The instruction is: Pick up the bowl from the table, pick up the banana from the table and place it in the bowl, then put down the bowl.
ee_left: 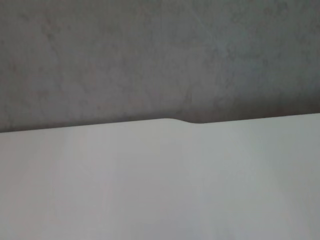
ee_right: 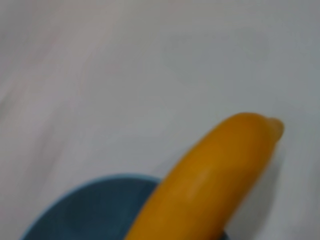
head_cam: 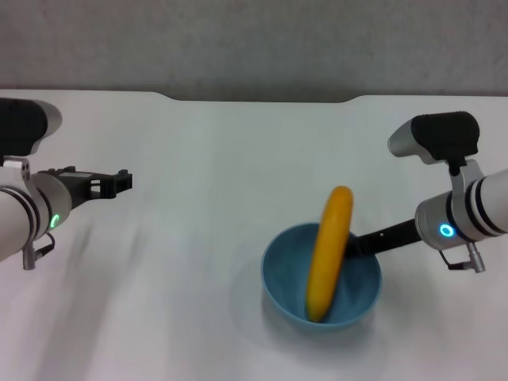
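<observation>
The light-blue bowl is at the front right of the white table. The yellow-orange banana lies in it, with its lower end on the bowl's floor and its upper end leaning out over the far rim. My right gripper reaches in from the right and is shut on the bowl's right rim, partly hidden behind the banana. The right wrist view shows the banana above the bowl. My left gripper is open and empty, held above the table at the far left.
The table's far edge has a shallow notch with a grey wall behind it. The left wrist view shows only the bare tabletop, the notch and the wall.
</observation>
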Robot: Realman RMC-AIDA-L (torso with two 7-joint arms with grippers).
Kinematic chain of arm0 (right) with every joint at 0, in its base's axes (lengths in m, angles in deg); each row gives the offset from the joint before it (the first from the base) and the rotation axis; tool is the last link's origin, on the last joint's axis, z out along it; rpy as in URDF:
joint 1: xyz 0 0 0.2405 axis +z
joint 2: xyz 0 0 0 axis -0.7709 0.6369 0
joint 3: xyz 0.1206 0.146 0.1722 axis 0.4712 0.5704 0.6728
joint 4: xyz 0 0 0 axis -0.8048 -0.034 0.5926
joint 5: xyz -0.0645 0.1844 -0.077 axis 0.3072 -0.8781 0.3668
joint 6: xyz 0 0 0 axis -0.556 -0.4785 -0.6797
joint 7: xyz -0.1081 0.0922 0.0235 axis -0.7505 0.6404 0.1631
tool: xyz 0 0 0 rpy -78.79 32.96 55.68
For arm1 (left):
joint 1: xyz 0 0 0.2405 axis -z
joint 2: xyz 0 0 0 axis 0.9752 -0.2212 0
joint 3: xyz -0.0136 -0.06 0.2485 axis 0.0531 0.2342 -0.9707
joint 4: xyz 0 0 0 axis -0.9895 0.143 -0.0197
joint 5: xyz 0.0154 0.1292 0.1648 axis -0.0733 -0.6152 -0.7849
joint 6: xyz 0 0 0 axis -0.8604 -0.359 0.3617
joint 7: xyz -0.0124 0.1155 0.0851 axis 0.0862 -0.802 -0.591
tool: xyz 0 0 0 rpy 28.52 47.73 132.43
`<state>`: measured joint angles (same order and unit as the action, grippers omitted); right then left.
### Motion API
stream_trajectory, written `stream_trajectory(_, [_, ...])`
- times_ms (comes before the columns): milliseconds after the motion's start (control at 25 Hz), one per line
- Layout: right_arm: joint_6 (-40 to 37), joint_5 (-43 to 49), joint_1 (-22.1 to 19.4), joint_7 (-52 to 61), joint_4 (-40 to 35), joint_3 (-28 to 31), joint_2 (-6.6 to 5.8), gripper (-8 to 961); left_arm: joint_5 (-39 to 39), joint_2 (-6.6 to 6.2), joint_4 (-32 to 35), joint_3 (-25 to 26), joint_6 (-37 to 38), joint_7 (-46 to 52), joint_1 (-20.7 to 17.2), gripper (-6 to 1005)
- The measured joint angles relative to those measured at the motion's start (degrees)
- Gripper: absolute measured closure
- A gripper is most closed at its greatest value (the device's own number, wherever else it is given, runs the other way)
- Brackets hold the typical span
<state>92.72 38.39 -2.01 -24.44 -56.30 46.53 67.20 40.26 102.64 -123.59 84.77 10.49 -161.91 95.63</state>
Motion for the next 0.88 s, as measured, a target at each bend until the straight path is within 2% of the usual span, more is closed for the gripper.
stream_trajectory(40, [-0.25, 0.0, -0.2, -0.25, 0.57, -0.02, 0.08, 920, 0.0, 0.0, 0.13, -0.01, 0.01, 0.0, 0.0, 118])
stream_trajectory(240, [-1.01, -0.35, -1.95, -1.96, 3.33, -0.17, 0.31, 770, 0.01, 0.0, 1.18, -0.26, -0.01, 0.04, 0.11, 118])
stream_trajectory(480, [-0.63, -0.72, -6.26, -3.5, 9.52, -0.87, 0.44, 528, 0.44, 0.0, 1.28, 0.03, -0.91, 0.22, -0.6, 117])
stream_trajectory(640, [1.61, -0.78, -10.45, -3.56, 16.65, -2.75, 0.48, 370, 1.42, -0.19, 1.71, 0.51, -1.45, 0.25, -1.37, 118])
stream_trajectory(800, [4.52, -0.39, -16.97, -3.91, 26.91, -3.07, 0.25, 241, 1.43, -0.21, 1.72, 1.19, -2.52, 0.24, -2.73, 118])
stream_trajectory(840, [4.49, -0.2, -21.26, -5.03, 32.63, -3.04, 0.18, 211, 1.43, -0.21, 1.64, 1.23, -3.1, 0.24, -3.11, 118])
stream_trajectory(880, [4.49, -0.2, -21.26, -5.03, 32.63, -3.04, 0.18, 182, 1.46, -0.2, 1.54, 1.25, -4.06, 0.24, -3.62, 118])
